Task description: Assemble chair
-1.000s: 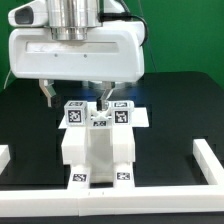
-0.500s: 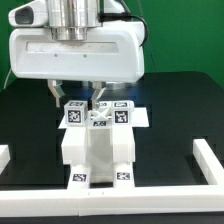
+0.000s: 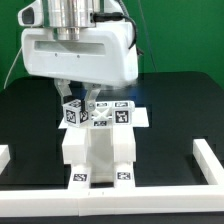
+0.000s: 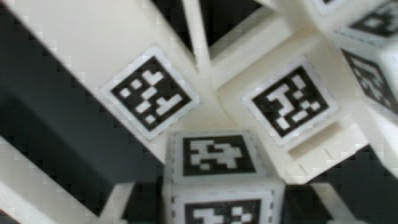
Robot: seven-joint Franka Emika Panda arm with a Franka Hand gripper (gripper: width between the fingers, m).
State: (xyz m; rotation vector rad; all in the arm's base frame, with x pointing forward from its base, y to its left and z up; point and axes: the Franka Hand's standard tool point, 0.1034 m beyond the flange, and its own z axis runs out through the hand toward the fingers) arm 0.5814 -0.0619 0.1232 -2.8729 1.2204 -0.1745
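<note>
In the exterior view the partly built white chair (image 3: pixel 100 150) stands mid-table, with square tags on its top and front. At its top left corner a small white tagged block (image 3: pixel 72 113) sits tilted between the fingers of my gripper (image 3: pixel 75 102), which reaches down from the big white hand. In the wrist view the same block (image 4: pixel 217 160) shows two tagged faces. One finger (image 4: pixel 118 200) stands close on one side and the other presses the opposite side. The gripper (image 4: pixel 222 205) is shut on the block. Larger tagged chair slabs (image 4: pixel 151 90) lie beyond it.
White border rails run along the front (image 3: pixel 110 205), the exterior view's right (image 3: pixel 205 165) and its left (image 3: pixel 5 155) of the black table. The robot's hand hides the table behind the chair.
The jaws have come together from wide open onto the small block. The block now sits tilted, and the hand has turned slightly.
</note>
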